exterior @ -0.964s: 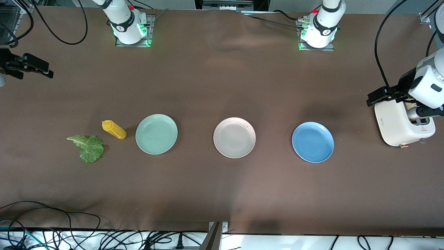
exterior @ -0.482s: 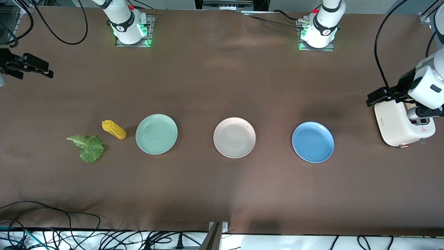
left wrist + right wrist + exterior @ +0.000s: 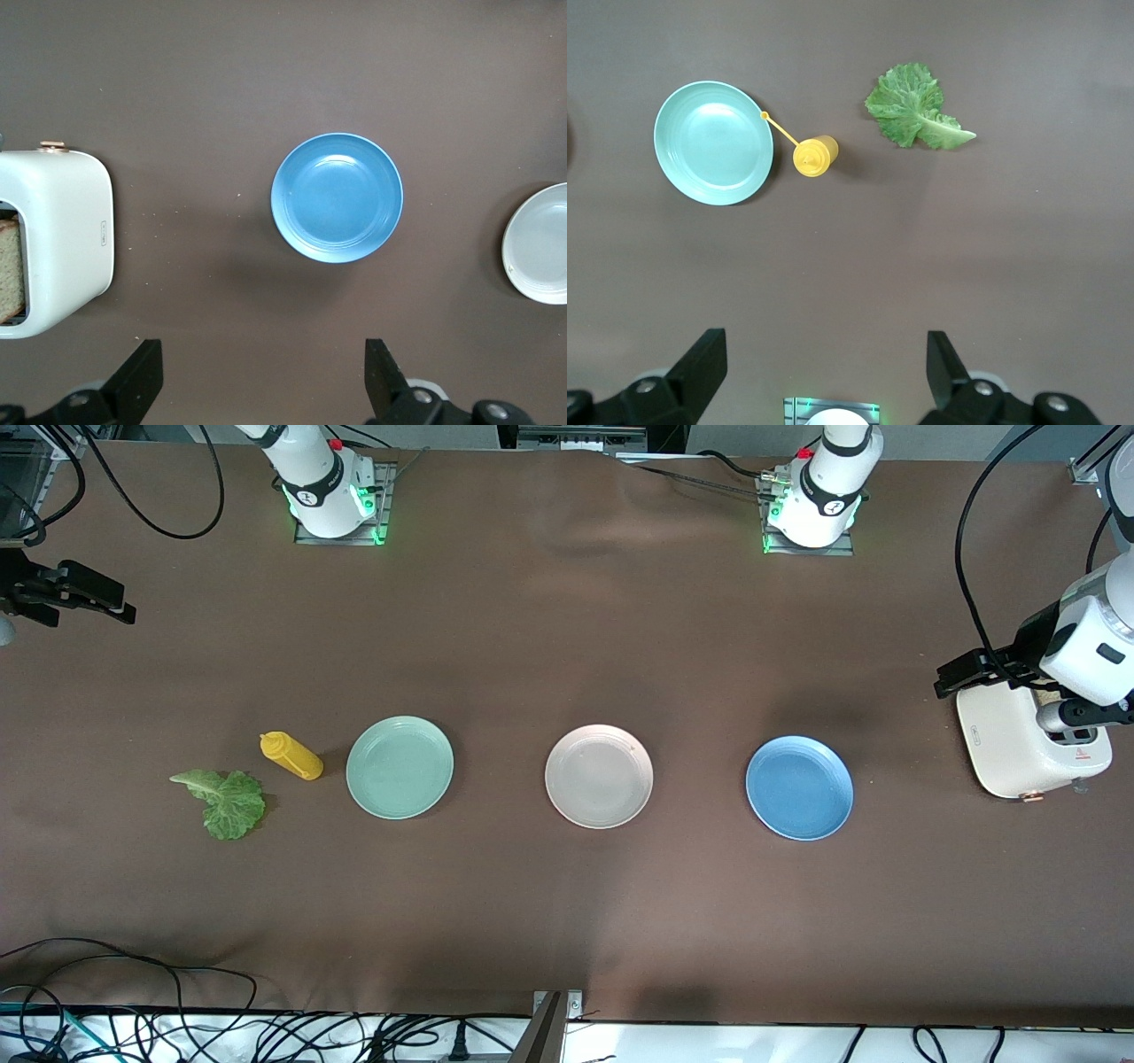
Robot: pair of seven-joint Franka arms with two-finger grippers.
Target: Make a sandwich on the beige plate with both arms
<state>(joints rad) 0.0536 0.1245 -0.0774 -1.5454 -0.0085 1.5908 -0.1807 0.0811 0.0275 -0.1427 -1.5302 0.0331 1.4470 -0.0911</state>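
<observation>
The beige plate (image 3: 599,776) lies bare at the table's middle, and its edge (image 3: 540,243) shows in the left wrist view. No sandwich is in view. A brown bread slice (image 3: 9,270) stands in a white toaster (image 3: 1019,744). A lettuce leaf (image 3: 226,802) lies flat toward the right arm's end. My left gripper (image 3: 261,363) hangs open and empty high over the table by the toaster (image 3: 66,239). My right gripper (image 3: 824,350) waits open and empty, high over the table at the right arm's end.
A mint green plate (image 3: 400,767) and a blue plate (image 3: 799,786) flank the beige one. A yellow mustard bottle (image 3: 291,755) stands between the mint plate and the lettuce. Cables run along the table's near edge.
The left arm's wrist has stayed still over the toaster. The right arm and everything on the table have stayed where they were.
</observation>
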